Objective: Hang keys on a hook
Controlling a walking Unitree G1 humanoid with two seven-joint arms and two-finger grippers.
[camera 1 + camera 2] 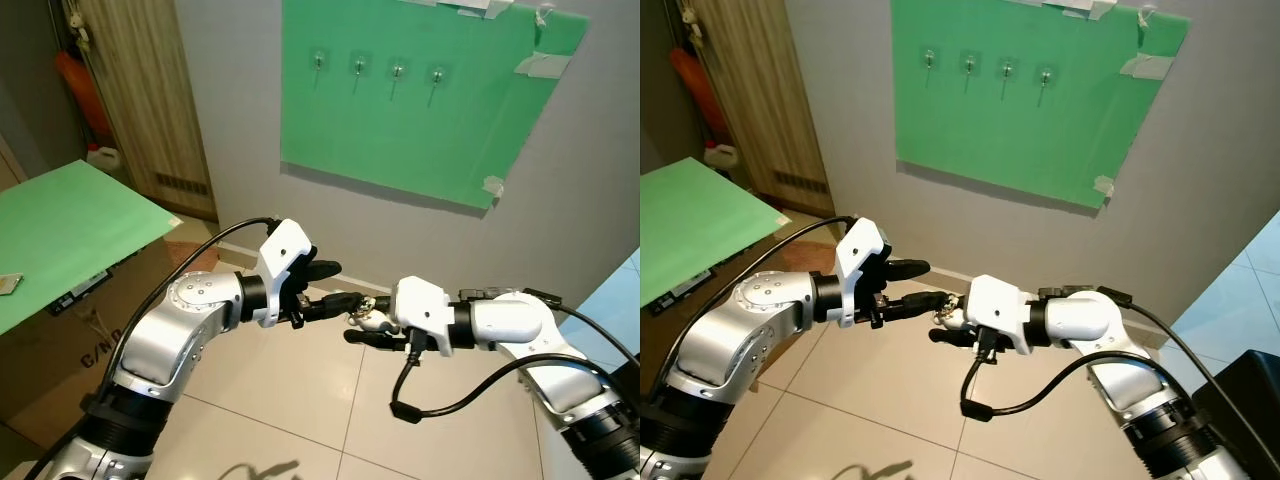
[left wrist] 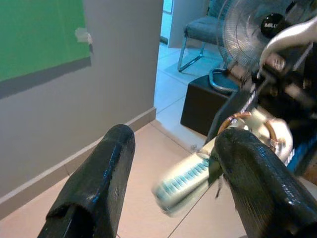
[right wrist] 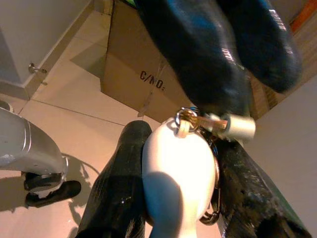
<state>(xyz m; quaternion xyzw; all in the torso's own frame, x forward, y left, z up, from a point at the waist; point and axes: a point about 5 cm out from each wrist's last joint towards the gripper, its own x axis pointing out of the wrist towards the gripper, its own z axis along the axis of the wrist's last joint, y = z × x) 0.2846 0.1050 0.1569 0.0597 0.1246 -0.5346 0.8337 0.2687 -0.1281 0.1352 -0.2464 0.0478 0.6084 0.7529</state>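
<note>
Between both arms | keys (image 1: 371, 318) clamped in right pincer (image 1: 366, 325)

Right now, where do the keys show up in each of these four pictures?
Left eye view: keys at lower centre, between the left hand and right hand.
Right eye view: the bunch sits lower centre, again where the two hands meet.
Left wrist view: right of centre, beside a black finger.
Right wrist view: centre, white fob between two fingers.
Shared landmark: the green board on the wall.
</note>
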